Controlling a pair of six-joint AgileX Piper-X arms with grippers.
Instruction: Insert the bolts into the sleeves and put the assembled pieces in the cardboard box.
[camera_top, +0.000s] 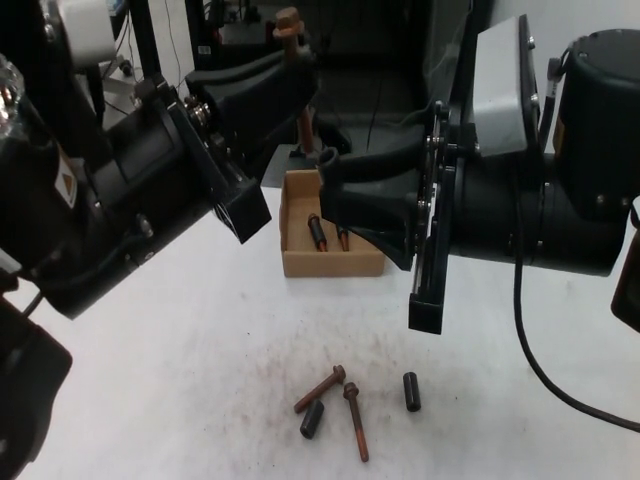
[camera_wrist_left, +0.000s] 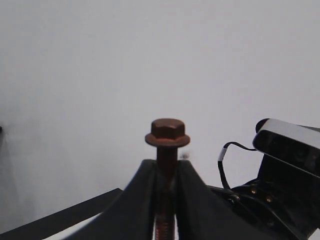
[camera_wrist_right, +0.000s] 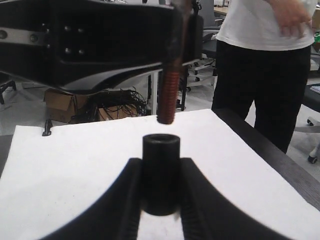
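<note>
A white bench (camera_top: 150, 350) in a cluttered workshop. The left gripper (camera_wrist_left: 166, 170) is clamped on a rusty, hex-headed bolt (camera_wrist_left: 167, 135), upper centre in the high view. Its threaded tip hangs just above a matte black sleeve (camera_wrist_right: 161, 150) pinched upright in the right gripper (camera_wrist_right: 161, 169). Slight misalignment could catch the threads on the sleeve's rim and tilt it. The cardboard box (camera_top: 330, 265) sits mid-frame and holds two assembled pieces (camera_top: 318, 232).

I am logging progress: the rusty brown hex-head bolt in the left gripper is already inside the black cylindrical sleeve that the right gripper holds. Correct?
Not inside yet: the right wrist view shows the rusty brown hex-head bolt hanging just above the black cylindrical sleeve.
</note>
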